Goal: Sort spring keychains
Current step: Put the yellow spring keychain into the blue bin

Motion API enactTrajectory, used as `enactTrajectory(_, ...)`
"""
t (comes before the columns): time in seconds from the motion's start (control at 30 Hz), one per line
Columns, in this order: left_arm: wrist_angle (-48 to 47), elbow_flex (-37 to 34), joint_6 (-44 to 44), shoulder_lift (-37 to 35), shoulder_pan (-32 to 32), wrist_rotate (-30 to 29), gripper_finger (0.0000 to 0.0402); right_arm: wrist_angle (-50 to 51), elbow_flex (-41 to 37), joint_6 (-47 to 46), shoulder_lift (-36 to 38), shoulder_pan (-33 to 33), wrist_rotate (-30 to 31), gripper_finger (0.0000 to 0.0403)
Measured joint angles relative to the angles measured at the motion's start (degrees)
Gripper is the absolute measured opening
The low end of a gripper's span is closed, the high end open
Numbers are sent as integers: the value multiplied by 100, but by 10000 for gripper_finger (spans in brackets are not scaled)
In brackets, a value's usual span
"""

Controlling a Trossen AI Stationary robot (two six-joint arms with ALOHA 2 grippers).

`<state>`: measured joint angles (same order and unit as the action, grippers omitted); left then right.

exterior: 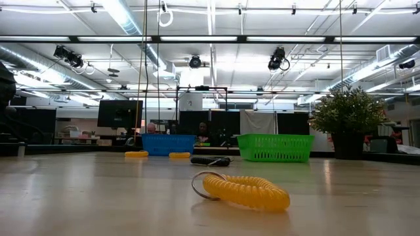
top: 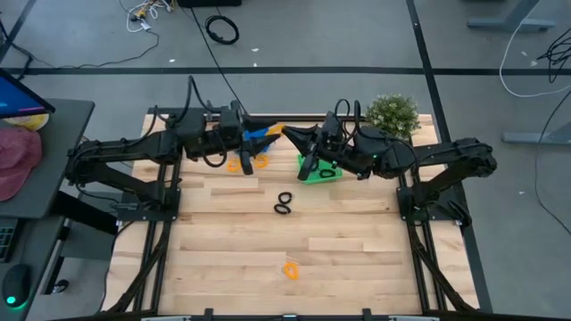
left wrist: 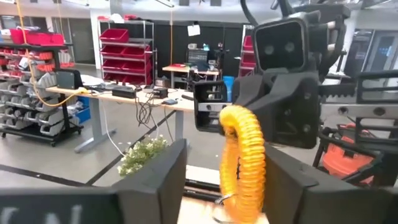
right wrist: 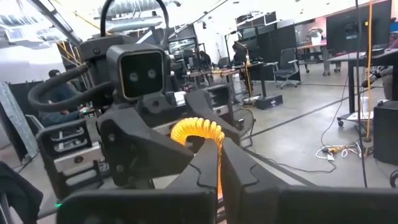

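Bright, even ceiling strip lights [exterior: 216, 38] glare overhead; both wrist views are slightly blurred up close.

Orange keychain [exterior: 244, 191]; black keychain [top: 284, 204]; blue basket [exterior: 168, 144]; green basket [exterior: 275, 147].
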<state>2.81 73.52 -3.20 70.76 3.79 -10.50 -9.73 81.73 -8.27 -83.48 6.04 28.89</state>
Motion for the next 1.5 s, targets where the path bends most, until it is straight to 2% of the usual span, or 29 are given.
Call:
enactTrajectory(0.33, -3, 0, -1, -2, 0, -36, 27, 87, 0, -2, 0, -39, 2, 7)
enactTrajectory(0.47, -3, 0, -2, -2, 0, -100, 22, 135, 0, -35, 25, -39, 2, 44)
enactTrajectory(0.63, -23, 0, 109, -157, 0, -444, 38, 509, 0, -219, 251, -38, 0, 107)
enactTrajectory(0.77, -243, 0, 421, -439, -4, -1146, 23, 1251, 0, -419, 624, -32, 8, 145)
enactTrajectory(0.87, -458, 0, 439, -744, -3, -1882, 22, 1864, 0, -618, 922, -32, 27, 158)
enactTrajectory(1.07, -632, 4, 442, -1183, -254, -4158, 28, 2701, 0, -962, 1198, -30, 543, 157)
enactTrajectory(1.13, -634, 4, 453, -1214, -324, -4731, 23, 2738, 0, -1038, 1200, -32, 608, 153)
enactTrajectory(1.3, -641, 4, 455, -1111, -381, -5400, 25, 2697, 0, -1078, 1137, -31, 620, 143)
enactTrajectory(1.4, -658, 2, 422, -968, -150, -5692, 26, 2696, 0, -1078, 1128, -32, 621, 139)
enactTrajectory(1.5, -660, 1, 118, -841, 381, -5441, 24, 2690, 0, -1137, 1126, -68, 620, 139)
